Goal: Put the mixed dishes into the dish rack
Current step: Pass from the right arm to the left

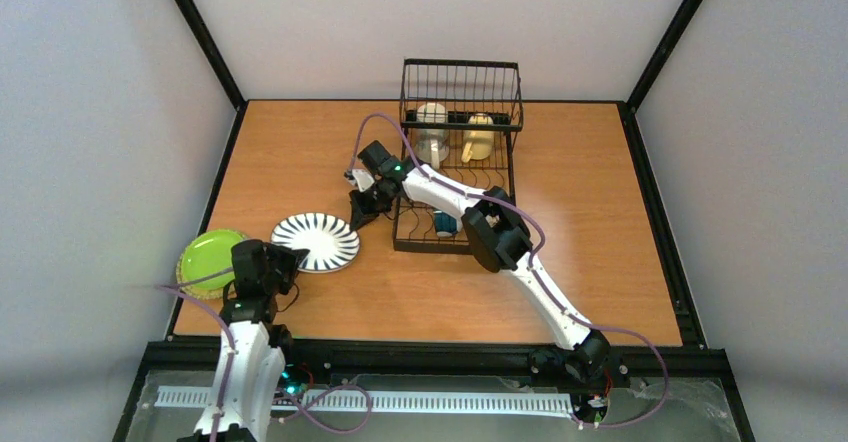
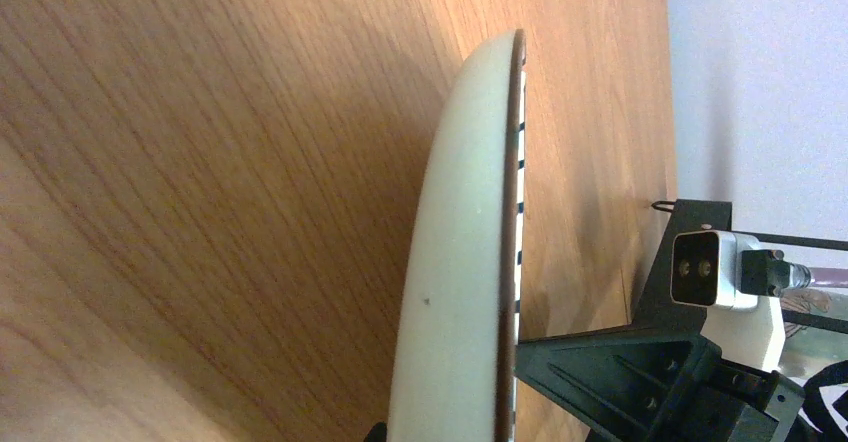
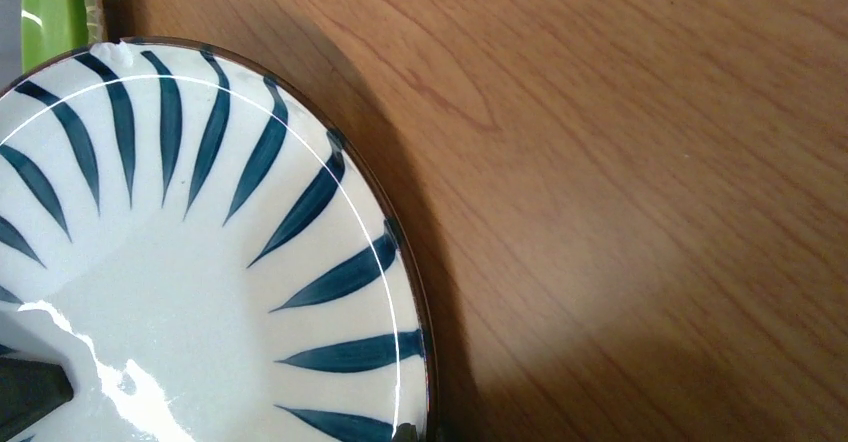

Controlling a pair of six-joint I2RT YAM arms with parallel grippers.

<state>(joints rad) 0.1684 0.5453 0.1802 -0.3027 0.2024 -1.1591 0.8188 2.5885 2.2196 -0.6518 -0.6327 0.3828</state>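
Left gripper (image 1: 291, 256) clamps black-and-white striped plate (image 1: 320, 241), seen edge-on from its wrist only; right gripper (image 1: 360, 208) closed

The striped plate (image 3: 180, 292) runs off the right wrist view at six and nine o'clock; the green plate (image 3: 48, 10) is a sliver at eleven. From above, the left gripper (image 1: 296, 256) hides its fingertips.

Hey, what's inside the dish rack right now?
At the far end of the dish rack sit a cream mug and a yellow mug; a teal-and-white cup lies near its front. The right arm covers part of the front, so anything beneath it is hidden.
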